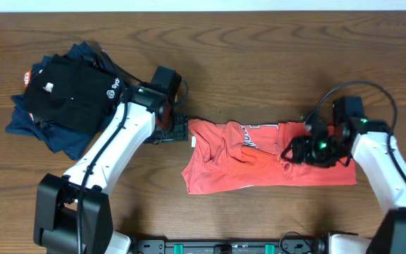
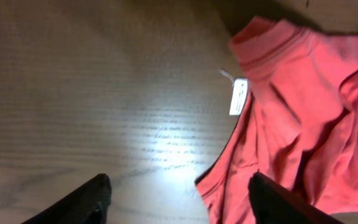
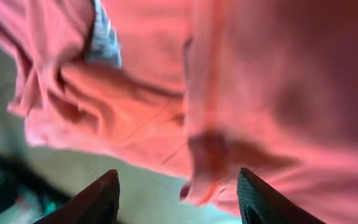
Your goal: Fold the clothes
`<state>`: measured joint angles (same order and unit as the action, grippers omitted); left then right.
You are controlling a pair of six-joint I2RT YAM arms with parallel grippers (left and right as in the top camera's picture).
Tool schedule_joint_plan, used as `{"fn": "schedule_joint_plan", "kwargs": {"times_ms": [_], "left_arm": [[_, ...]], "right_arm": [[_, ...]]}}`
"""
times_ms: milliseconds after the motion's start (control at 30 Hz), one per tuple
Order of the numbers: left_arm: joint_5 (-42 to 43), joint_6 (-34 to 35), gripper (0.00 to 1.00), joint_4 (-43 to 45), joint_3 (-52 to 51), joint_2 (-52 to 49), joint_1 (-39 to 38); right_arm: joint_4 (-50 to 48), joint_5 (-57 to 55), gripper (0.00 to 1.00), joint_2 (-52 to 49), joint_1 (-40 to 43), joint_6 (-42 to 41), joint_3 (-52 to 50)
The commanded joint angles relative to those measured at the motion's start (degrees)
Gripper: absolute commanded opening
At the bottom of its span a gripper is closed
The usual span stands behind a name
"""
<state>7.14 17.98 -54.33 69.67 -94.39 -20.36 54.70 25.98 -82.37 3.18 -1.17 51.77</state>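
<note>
The clothes, a coral-red T-shirt [image 1: 266, 159], lie crumpled and stretched out sideways on the wooden table, right of centre. Its lettering [image 1: 254, 134] shows near the top edge. My left gripper [image 1: 182, 131] is open at the shirt's left end. In the left wrist view the left gripper [image 2: 179, 199] straddles the shirt's hem [image 2: 222, 180], and the white neck tag [image 2: 238, 96] lies just beyond. My right gripper [image 1: 294, 149] hangs over the shirt's right part. It is open in the right wrist view [image 3: 176, 196], with a fold of red cloth [image 3: 207, 177] near one finger [image 3: 260, 199].
A pile of a black shirt [image 1: 65, 88] on navy-blue garments [image 1: 58, 137] lies at the back left, close to my left arm. A black rail [image 1: 224, 245] runs along the table's front edge. Bare wood [image 1: 273, 56] stretches behind the red shirt.
</note>
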Motion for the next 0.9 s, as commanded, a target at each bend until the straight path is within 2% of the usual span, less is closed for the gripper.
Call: {"fn": "schedule_joint_plan", "kwargs": {"times_ms": [0,167,433,667,867], "left_arm": [[0.02,-0.07,0.79,-1.57,0.85,0.22,0.09],[7.52,-0.35,0.86,-0.5,-2.14,0.15,0.09],[20.5,-3.98,0.91,12.57,-11.17,0.07,-0.07],[26.08,-3.87,0.93,20.26,-15.67,-0.02,-0.57],[26.1,-2.4,0.93,25.64,-19.54,-0.79,-1.99]], "right_arm": [[0.07,-8.11,0.6,3.08,0.2,-2.27,4.5],[-1.03,-10.69,0.68,3.72,0.2,-3.28,6.62],[-0.94,-12.48,0.7,2.97,0.2,-3.23,6.56],[-0.9,-12.5,0.7,2.97,0.2,-3.21,6.51],[-0.39,-12.48,0.7,2.97,0.17,-3.23,6.51]]}}
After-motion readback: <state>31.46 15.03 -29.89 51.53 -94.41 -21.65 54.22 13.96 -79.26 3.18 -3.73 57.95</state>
